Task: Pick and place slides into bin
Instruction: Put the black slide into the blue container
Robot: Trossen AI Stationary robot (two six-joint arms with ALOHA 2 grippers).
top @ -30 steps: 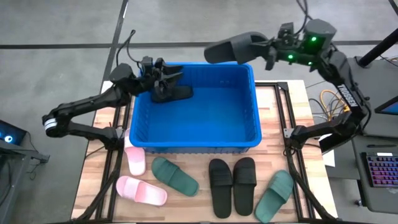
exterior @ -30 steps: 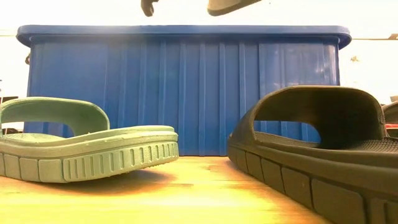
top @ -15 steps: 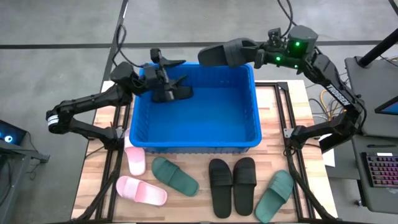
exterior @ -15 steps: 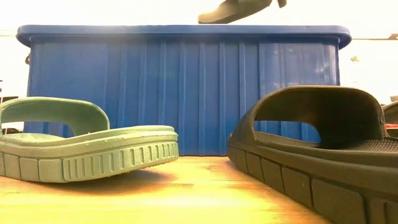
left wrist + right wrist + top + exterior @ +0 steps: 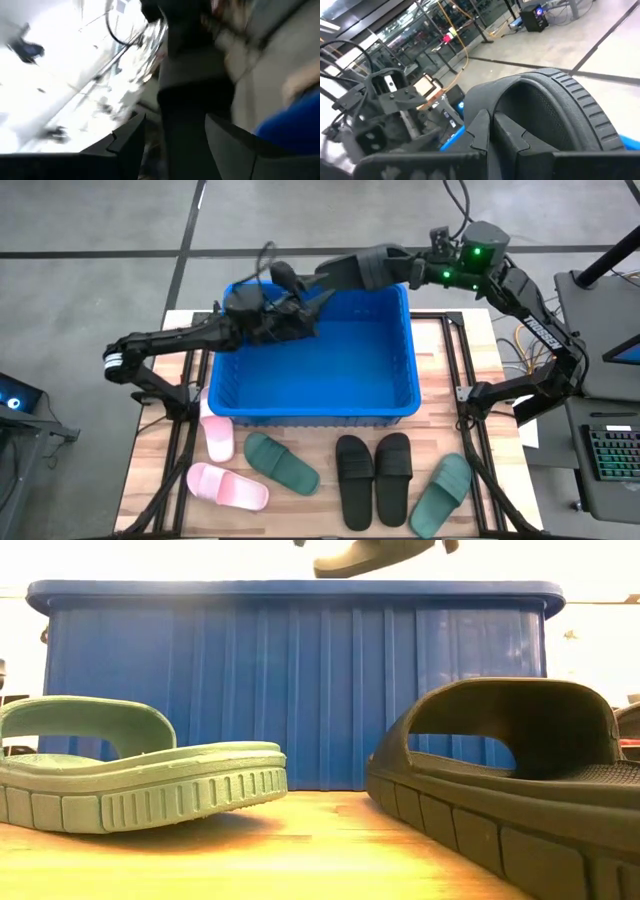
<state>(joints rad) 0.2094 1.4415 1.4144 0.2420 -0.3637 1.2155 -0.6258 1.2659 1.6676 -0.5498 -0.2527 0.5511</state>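
Six sandals wait on the table in front of the bin (image 5: 312,406): a pink pair (image 5: 224,470) at the near left, a green sandal (image 5: 282,463) beside them, a black pair (image 5: 373,476) in the middle, and a second green one (image 5: 440,495) at the near right.

The right gripper (image 5: 425,268) has its fingers pressed together on the strap of a black sandal (image 5: 362,268), held in the air above the far rim of the bin. A second ago that sandal hung farther right. It has since been carried left, and its toe now reaches over the middle of the bin's far side. From table height it shows as a dark sole (image 5: 375,554) floating above the blue wall, closer to the middle than it was.

The left gripper (image 5: 298,310) has changed more. It was at the bin's far left corner and has swung right along the far wall. It now sits just below the toe of the held sandal, near it or perhaps touching. Its fingers are apart, not closed on anything, though its own camera is blurred and from above it is one dark mass.

My reading is that the right arm is about ready to drop its sandal in. The left arm is reaching in with open fingers to take it.
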